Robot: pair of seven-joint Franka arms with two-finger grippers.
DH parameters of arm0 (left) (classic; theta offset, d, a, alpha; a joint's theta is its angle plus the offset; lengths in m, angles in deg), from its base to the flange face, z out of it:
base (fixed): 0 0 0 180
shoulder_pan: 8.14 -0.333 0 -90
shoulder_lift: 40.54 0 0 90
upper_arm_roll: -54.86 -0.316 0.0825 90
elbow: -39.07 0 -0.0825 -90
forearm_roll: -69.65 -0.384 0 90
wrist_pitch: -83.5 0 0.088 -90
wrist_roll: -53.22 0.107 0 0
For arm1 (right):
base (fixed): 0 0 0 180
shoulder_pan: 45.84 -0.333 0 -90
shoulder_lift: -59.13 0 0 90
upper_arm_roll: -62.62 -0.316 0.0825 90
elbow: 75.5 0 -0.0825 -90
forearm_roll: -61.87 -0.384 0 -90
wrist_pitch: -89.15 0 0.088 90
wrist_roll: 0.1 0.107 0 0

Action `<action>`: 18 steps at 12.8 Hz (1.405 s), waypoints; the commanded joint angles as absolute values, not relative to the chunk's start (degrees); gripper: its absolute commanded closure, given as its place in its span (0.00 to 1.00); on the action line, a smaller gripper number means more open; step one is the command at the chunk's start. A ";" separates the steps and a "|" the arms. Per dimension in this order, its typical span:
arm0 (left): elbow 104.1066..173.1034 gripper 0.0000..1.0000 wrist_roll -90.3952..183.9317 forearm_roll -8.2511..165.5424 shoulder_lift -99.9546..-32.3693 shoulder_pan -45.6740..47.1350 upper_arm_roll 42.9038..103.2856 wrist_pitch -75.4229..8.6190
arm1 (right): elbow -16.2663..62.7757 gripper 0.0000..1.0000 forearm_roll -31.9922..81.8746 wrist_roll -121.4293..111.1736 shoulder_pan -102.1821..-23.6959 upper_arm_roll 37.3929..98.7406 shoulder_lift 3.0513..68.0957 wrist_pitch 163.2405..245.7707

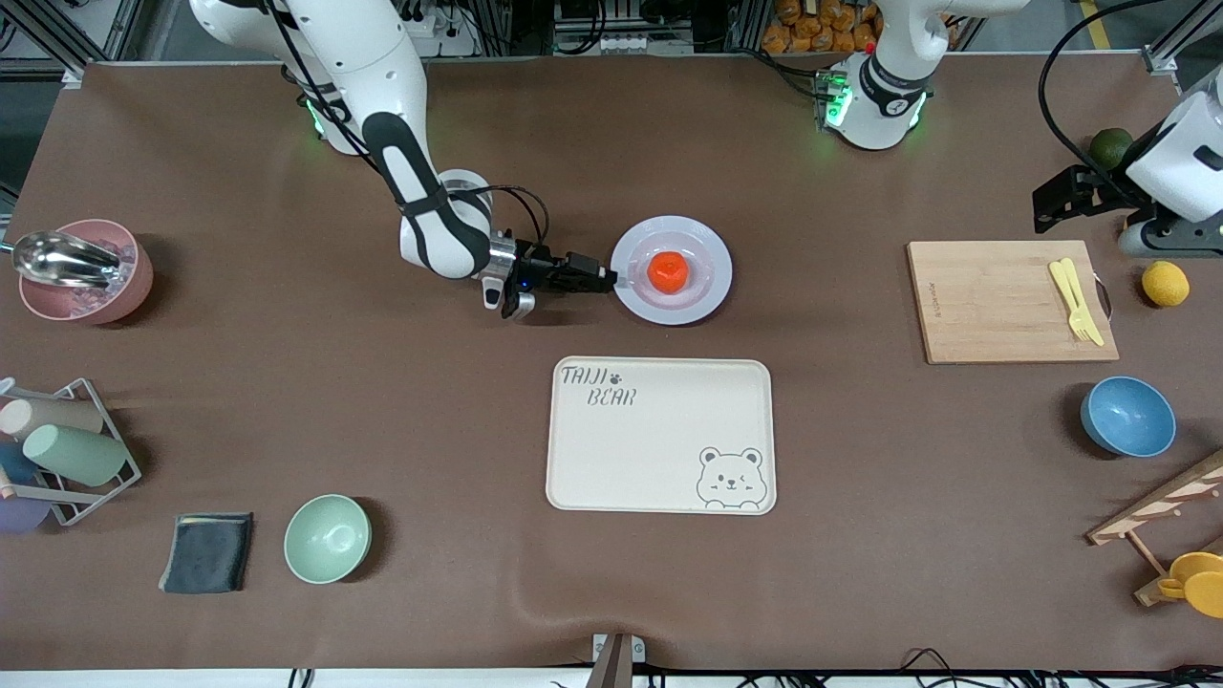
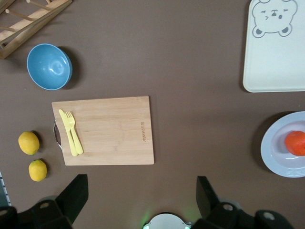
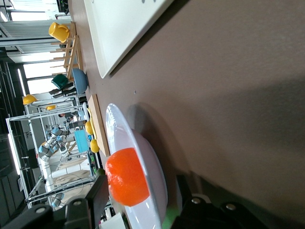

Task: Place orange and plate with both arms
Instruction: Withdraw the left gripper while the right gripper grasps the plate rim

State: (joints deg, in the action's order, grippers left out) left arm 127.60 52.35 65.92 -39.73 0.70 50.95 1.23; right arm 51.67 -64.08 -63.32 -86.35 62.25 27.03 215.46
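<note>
The orange [image 1: 668, 272] lies in the middle of the pale lavender plate [image 1: 712, 287], which sits on the table farther from the front camera than the bear tray. My right gripper [image 1: 608, 279] is low at the plate's rim on the right arm's side. In the right wrist view its open fingers [image 3: 100, 193] straddle the rim [image 3: 155, 176], with the orange [image 3: 125, 177] between them. My left gripper [image 1: 1048, 204] waits open and empty, high over the left arm's end of the table. The left wrist view [image 2: 142, 195] shows the plate [image 2: 276, 150] and the orange [image 2: 296, 143] at its edge.
A cream bear tray [image 1: 659, 435] lies nearer the camera than the plate. A wooden board [image 1: 1003, 301] with yellow cutlery [image 1: 1075, 301], a lemon [image 1: 1165, 284] and a blue bowl [image 1: 1127, 416] are at the left arm's end. A green bowl [image 1: 327, 538], a grey cloth [image 1: 207, 551] and a pink bowl [image 1: 86, 272] are at the right arm's end.
</note>
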 commanded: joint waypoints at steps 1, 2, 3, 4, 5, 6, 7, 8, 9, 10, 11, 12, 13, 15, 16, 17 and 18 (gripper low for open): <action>125.73 0.00 53.22 67.63 -39.92 0.12 50.37 2.64 | 50.18 0.44 -68.20 -65.22 -89.26 62.79 25.64 215.89; 125.64 0.00 53.13 67.63 -39.93 -0.06 50.37 2.64 | 49.74 0.46 -69.25 -66.27 -89.95 62.79 25.20 215.89; 125.64 0.00 53.13 67.55 -39.93 -0.06 50.37 2.64 | 49.57 0.52 -70.39 -67.06 -90.57 62.79 25.11 215.97; 125.64 0.00 53.13 67.63 -39.93 -0.06 50.37 2.73 | 49.56 0.58 -70.84 -67.16 -91.10 62.79 24.85 215.97; 125.64 0.00 53.22 67.63 -39.84 -0.06 50.37 2.73 | 49.56 0.70 -70.93 -67.42 -91.28 62.79 24.67 215.97; 125.64 0.00 53.22 67.63 -39.75 -0.06 50.37 2.73 | 49.56 0.84 -70.93 -68.55 -91.28 62.79 24.41 215.97; 125.64 0.00 53.22 67.72 -39.75 -0.06 50.46 2.73 | 49.56 1.00 -70.93 -69.00 -91.19 62.79 24.23 215.89; 125.64 0.00 53.22 67.72 -39.66 -0.06 50.55 3.16 | 49.48 1.00 -70.93 -69.00 -91.19 62.79 24.32 215.89; 125.64 0.00 53.13 67.72 -39.66 -0.06 50.55 3.43 | 49.39 1.00 -70.93 -69.00 -91.11 62.79 24.41 215.89; 125.64 0.00 53.13 67.72 -39.66 0.03 50.64 3.52 | 49.30 1.00 -70.93 -68.92 -90.76 62.79 24.50 215.80; 125.64 0.00 53.13 67.72 -39.66 0.03 50.73 3.52 | 49.30 1.00 -70.93 -68.65 -90.40 62.79 24.76 215.45; 125.64 0.00 53.22 67.81 -39.66 0.03 50.73 3.52 | 49.30 1.00 -71.01 -68.65 -90.40 62.71 25.20 215.36; 125.64 0.00 53.31 67.81 -39.66 0.03 50.73 3.52 | 49.30 1.00 -71.54 -68.65 -90.40 62.71 25.90 215.27; 125.64 0.00 53.39 67.81 -39.66 0.03 50.73 3.43 | 49.48 1.00 -73.03 -68.48 -90.58 62.62 27.91 214.75; 125.64 0.00 53.39 67.81 -39.66 0.03 50.73 3.52 | 49.48 1.00 -73.65 -68.30 -90.58 62.53 28.45 214.74; 125.64 0.00 53.39 67.81 -39.66 0.03 50.73 3.43 | 49.30 1.00 -74.52 -68.30 -90.49 62.36 28.71 214.66; 125.64 0.00 53.48 67.81 -39.66 -0.06 50.64 3.52 | 49.21 1.00 -75.23 -68.21 -90.40 62.35 28.98 214.66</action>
